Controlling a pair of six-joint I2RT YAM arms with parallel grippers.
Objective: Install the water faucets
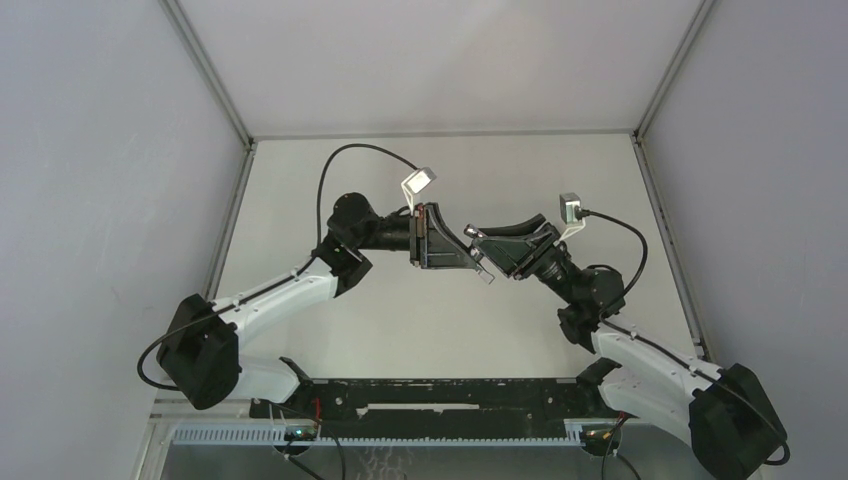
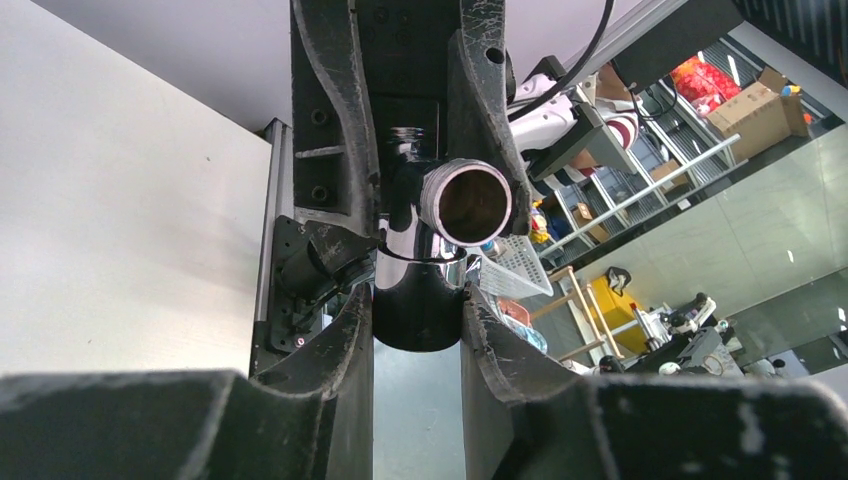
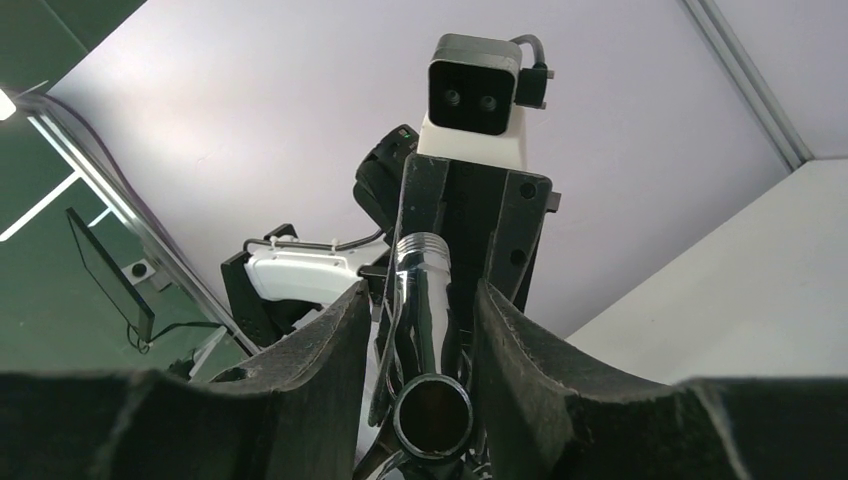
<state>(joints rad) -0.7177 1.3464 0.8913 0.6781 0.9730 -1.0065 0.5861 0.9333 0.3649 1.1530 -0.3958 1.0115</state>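
Both grippers meet in mid-air above the table's middle. My left gripper (image 1: 466,258) (image 2: 418,305) is shut on the shiny chrome tap piece (image 2: 420,265), its fingers pressing both sides of the chrome barrel. A dull-grey threaded open end (image 2: 472,203) faces the left wrist camera. My right gripper (image 1: 482,248) (image 3: 420,335) is closing on the same chrome piece (image 3: 420,300), whose threaded tip (image 3: 422,248) points away and whose round opening (image 3: 432,415) faces that camera. A chrome tip (image 1: 485,275) pokes out below the fingers. I cannot tell whether the stub is a separate part.
The white table (image 1: 420,330) lies under the raised grippers, with grey walls on three sides and a metal rail (image 1: 228,230) along the left edge. The black base bar (image 1: 440,395) runs along the near edge. Each gripper fills the other's wrist view.
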